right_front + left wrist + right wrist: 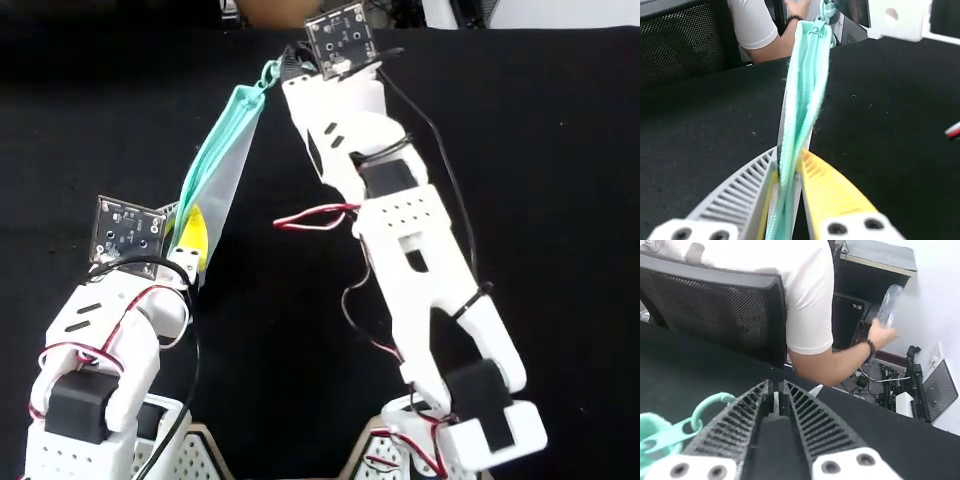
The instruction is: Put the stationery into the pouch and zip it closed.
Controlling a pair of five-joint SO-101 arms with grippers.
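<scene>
white arms (420, 250), ribbed fingers (740, 190) (one yellow)

The desk (560, 200) is lying under a black cloth (880, 110) that is covering all of it that shows, and a few pale specks are showing on the cloth. At the near edge the left base (70, 450) and the right base (470, 430) are standing side by side, with white perforated plates (200, 455) lying under them. The pouch (225, 170) is stretching over the left half; whether it is touching the cloth cannot be told.
</scene>
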